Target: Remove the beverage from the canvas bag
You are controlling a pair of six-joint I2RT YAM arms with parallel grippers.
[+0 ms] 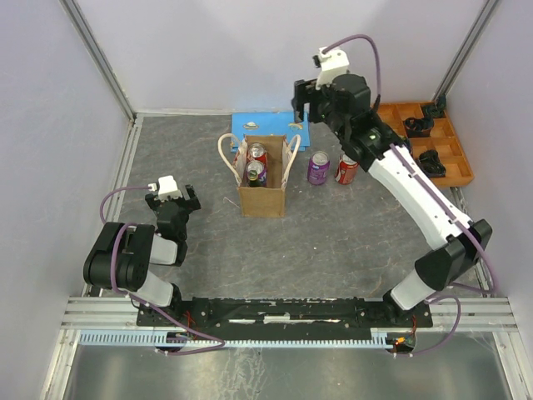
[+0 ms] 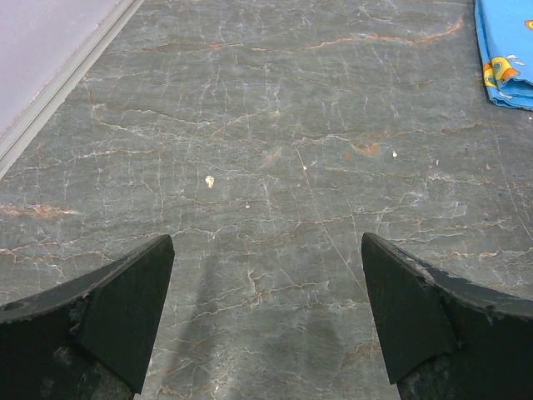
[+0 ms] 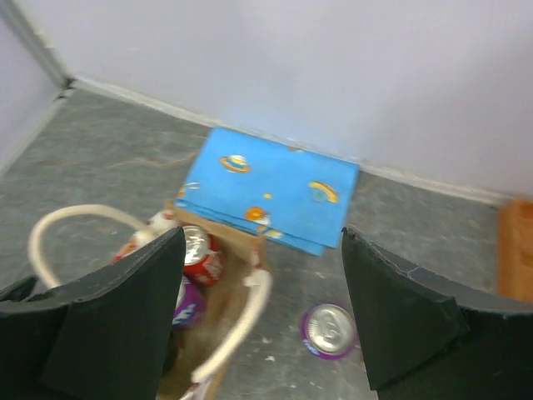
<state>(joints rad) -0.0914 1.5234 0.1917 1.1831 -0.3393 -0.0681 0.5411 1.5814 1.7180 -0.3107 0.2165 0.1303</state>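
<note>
Near the centre of the top view, slightly left: canvas bag, tan-brown, boxy, upright on the grey table with stone-like veins; open at the top, with two cream rope handles looped at the left and right sides. Inside, inner red can toward the top of the frame and inner purple can just below it, both upright, round metal lids visible; touching or not, cannot tell. Right of the bag and apart from it: loose purple can and loose red can, upright, side by side. Above the bag in the frame: flat blue cloth with small coloured pictures. At upper right: orange tray, divided in compartments, black parts in it.

Right gripper raised at upper centre-right, at the right end of the cloth in the frame; in the right wrist view, black wedge-shaped fingers spread wide, released, nothing between them; bag and cans at lower left there. Left gripper at middle left, well apart from the bag; in the left wrist view, matte black fingers parted and empty, only bare table between.
</note>
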